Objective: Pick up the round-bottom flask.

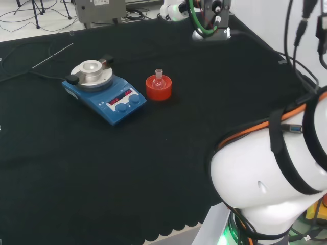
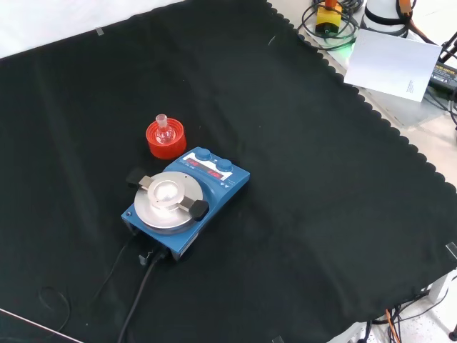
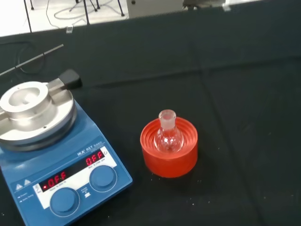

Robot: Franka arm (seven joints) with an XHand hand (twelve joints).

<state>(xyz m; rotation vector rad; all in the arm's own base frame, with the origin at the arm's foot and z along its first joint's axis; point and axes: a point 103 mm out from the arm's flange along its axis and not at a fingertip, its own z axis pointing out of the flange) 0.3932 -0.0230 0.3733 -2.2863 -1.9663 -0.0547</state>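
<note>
The hand's state cannot be told. The small clear round-bottom flask (image 3: 168, 135) stands upright, neck up, in a red ribbed stand (image 3: 169, 149), just beside the blue hotplate stirrer (image 3: 56, 155) mid-surface (image 1: 153, 163).

small clear round-bottom flask (image 3: 168, 134), sitting upright neck up in a red ribbed stand (image 3: 170, 153), just beside the blue hotplate (image 3: 56, 155)

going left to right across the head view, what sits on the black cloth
thin metal rod → blue hotplate stirrer → red ribbed stand with the small round-bottom flask upright in it → the arm's own white link at the right edge
</note>
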